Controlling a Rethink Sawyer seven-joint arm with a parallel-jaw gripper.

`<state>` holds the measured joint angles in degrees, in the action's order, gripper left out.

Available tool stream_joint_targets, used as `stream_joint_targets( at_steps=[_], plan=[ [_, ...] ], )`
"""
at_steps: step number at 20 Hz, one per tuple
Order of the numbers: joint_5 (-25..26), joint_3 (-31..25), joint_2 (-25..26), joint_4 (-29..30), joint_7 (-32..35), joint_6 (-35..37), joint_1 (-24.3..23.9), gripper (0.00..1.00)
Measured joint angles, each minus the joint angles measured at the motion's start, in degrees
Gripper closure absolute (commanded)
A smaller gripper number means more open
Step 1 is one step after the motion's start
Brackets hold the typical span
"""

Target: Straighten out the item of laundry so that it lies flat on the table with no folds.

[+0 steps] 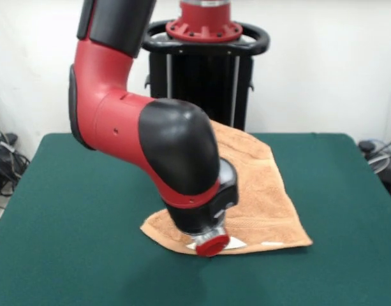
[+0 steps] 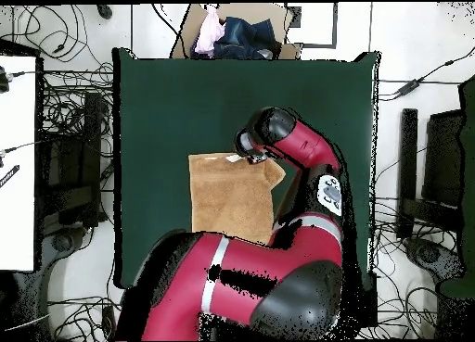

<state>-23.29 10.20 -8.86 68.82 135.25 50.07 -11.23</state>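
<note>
The item of laundry (image 1: 262,191) is a peach-orange towel lying on the green table (image 1: 74,204), a little right of centre. It narrows toward its far corner and is wide along its near edge, where a small white label (image 1: 272,243) shows. From overhead the item of laundry (image 2: 227,197) looks roughly rectangular, with an uneven corner under the arm. My gripper (image 1: 211,245) is raised above the towel's near edge, toward its left corner, mostly hidden behind the black wrist. Overhead, the gripper (image 2: 250,155) is over the towel's top edge, above the table (image 2: 176,97).
The red and black arm (image 1: 150,127) bends low over the towel and covers its left part. Beyond the table's far edge overhead stands a cardboard box (image 2: 237,32) holding clothes. Cables (image 2: 65,88) lie on the floor beside the table.
</note>
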Motion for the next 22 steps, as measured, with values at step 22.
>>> stream_joint_targets(
  at_steps=[22],
  plan=[
    [-0.6, 1.0, 4.5, -11.2, 0.2, 16.0, 4.2, 1.0]
  ],
)
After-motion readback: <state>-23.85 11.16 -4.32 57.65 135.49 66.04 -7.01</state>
